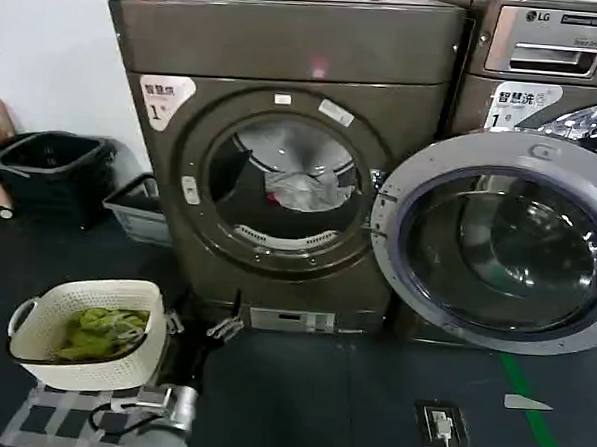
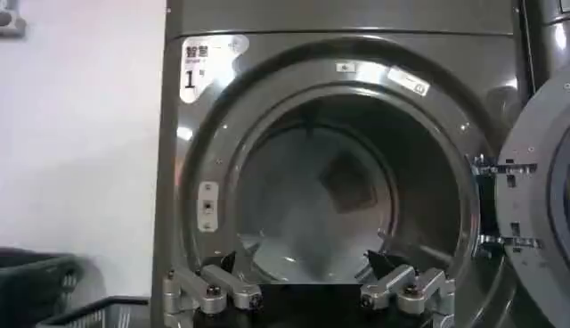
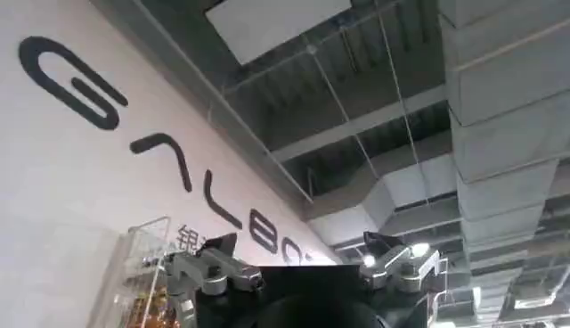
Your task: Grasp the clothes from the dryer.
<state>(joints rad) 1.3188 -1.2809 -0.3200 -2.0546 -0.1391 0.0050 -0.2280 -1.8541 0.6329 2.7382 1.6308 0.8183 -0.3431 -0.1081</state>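
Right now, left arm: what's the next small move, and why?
Probably ease the left gripper straight forward through the dryer's open porthole. Its fingers are spread open and empty, low in front of the opening; the door is swung aside, and the pale clothes lie inside the drum. The right gripper is open, pointing at the ceiling.

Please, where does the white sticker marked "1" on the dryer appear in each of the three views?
Head view: the sticker sits at the dryer's upper left front corner, above and left of the porthole.
Left wrist view: the sticker is near the upper left of the picture, again above and left of the porthole.
Right wrist view: not in it.
Shared landmark: the round porthole rim.
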